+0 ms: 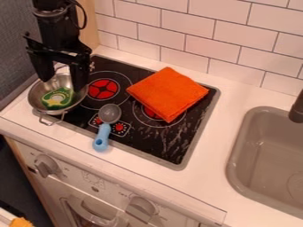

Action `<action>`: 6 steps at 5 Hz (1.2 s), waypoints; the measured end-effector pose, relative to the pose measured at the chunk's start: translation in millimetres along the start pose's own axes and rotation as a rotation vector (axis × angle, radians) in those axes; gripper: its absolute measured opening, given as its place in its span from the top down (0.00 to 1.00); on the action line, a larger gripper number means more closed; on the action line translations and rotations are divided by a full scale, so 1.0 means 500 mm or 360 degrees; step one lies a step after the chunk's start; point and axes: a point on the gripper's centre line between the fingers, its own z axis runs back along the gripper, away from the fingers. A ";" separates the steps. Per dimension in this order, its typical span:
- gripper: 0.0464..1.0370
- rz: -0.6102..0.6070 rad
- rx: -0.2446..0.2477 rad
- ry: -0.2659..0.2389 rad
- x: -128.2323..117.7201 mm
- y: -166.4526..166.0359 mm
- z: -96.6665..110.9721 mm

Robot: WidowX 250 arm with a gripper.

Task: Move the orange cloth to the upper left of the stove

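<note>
My black gripper point(61, 84) hangs at the left of the view, over the metal pot, pointing down; jaws wide, a broad gap between the two sides; right below me is that pot point(39, 98), round, shiny, with a wire handle toward the front, sitting at the stove's left corner; in it, a green and yellow thing point(57, 98), exact kind hard to tell; just to the right of the pot, a red burner ring point(102, 89) on the black stove point(133, 144); next out, a spoon point(110, 113), grey bowl on the stove between the printed red marks, blue handle running over the front rim; then the task's item, the orange cloth point(167, 94), folded into a rough square, lying flat on the right rear part of the stove, partly over another burner, back corner reaching the rear rim, well right of me and apart from spoon and pot; white tabletop point(222, 137) around the stove; white tiled wall point(186, 24) behind; below the front edge, one knob point(46, 166) at left and a second knob point(142, 208) further right; orange-yellow thing point(21, 222) at the bottom left corner, cut off, can't identify; farthest right, a grey sink point(237, 166) with a dark tap point(297, 108) at its rear edge.
</note>
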 end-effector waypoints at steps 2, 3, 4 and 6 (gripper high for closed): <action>0.04 -0.0053 -0.0063 0.0022 0.015 -0.046 -0.020; 0.04 -0.0113 -0.0085 0.0047 0.042 -0.093 -0.033; 0.04 -0.0175 -0.0093 0.0040 0.079 -0.152 -0.031; 0.04 -0.0249 -0.0071 -0.0044 0.190 -0.236 -0.048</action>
